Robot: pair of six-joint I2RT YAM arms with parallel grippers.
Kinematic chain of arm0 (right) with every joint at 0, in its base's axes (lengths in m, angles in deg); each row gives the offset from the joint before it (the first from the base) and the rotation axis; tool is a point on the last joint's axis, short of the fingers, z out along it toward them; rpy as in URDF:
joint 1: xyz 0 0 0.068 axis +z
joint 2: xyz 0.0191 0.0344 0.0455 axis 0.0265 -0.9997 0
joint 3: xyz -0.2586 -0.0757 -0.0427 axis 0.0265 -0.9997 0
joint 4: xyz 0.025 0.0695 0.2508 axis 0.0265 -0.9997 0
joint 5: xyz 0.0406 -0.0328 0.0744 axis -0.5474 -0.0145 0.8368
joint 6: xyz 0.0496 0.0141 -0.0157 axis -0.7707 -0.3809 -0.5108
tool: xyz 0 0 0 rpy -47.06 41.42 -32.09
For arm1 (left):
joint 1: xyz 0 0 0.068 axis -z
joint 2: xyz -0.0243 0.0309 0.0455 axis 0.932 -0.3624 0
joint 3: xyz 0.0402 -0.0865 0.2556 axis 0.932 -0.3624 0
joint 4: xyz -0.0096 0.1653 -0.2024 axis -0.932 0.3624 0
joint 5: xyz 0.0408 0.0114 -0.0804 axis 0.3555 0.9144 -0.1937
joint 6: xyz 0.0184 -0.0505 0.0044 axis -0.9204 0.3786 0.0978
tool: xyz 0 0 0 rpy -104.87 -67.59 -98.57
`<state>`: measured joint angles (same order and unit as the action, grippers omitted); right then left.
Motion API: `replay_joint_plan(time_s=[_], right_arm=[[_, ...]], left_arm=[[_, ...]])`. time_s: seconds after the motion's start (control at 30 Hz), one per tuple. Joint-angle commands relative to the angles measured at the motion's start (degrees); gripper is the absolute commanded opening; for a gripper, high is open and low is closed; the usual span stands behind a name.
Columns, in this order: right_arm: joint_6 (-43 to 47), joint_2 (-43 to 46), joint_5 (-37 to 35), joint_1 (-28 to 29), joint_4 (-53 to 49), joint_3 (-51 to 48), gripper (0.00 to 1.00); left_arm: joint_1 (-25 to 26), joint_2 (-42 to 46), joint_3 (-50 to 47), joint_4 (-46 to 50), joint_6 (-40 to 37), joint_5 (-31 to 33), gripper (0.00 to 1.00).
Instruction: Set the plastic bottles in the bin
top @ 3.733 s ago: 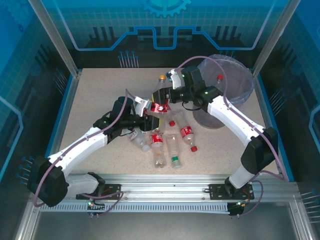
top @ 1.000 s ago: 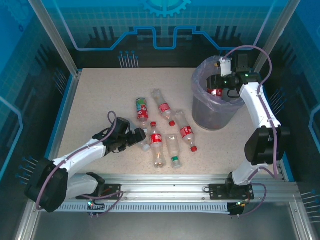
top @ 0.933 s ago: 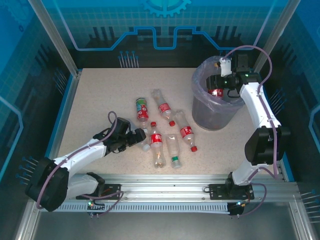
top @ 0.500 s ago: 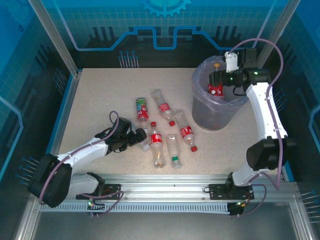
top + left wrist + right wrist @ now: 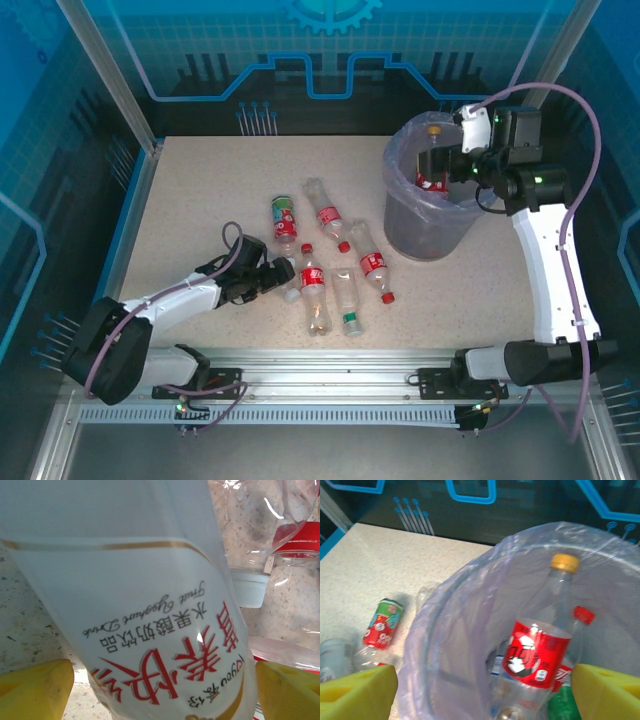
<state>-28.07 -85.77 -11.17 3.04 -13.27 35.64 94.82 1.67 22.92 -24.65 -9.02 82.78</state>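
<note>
Speckled table (image 5: 180, 190), top view: plastic bottles (image 5: 345, 285) lay loose mid-table; bin (image 5: 430, 235) stood at the right; left gripper (image 5: 283, 273) sat at the cluster, right gripper (image 5: 437, 165) hung over the rim.
Left wrist: left fingers (image 5: 35, 685) stood wide astride a white-labelled bottle (image 5: 150, 605), apparently unclamped.
Right wrist: right fingers (image 5: 357, 690) were wide, empty; yellow-capped bottle (image 5: 537, 650) stood inside the bin.
Handling, judged: light, thin-walled, slick, crushable; grip mid-label, gently.
</note>
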Motion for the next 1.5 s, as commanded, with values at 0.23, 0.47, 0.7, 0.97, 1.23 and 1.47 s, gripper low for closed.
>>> replay_joint_plan(time_s=[0.23,0.47,0.7,0.97,1.23,1.47], right_arm=[[-4.4,4.8,5.9,1.8,3.9,-8.0,0.9],[-5.6,5.2,8.6,4.1,4.4,-4.9,0.9],[-7.2,3.5,4.2,18.2,6.1,-5.7,0.9],[-13.2,-3.8,7.6,27.5,16.1,-12.2,0.91],[-20.1,-12.9,15.0,28.1,22.3,-12.9,0.93],[-24.0,-19.0,18.7,29.6,28.4,-13.6,0.95]], left_arm=[[0.4,0.5,-0.8,-0.4,-0.2,-0.2,0.68],[0.4,2.4,1.9,4.0,-4.5,0.5,0.56],[0.7,7.5,7.2,8.3,-17.9,-1.4,0.56],[0.9,13.4,4.3,-5.8,-28.0,-14.4,0.57],[1.0,13.2,0.8,-18.8,-27.8,-22.3,0.57],[1.8,10.4,1.8,-22.6,-27.6,-23.9,0.56]])
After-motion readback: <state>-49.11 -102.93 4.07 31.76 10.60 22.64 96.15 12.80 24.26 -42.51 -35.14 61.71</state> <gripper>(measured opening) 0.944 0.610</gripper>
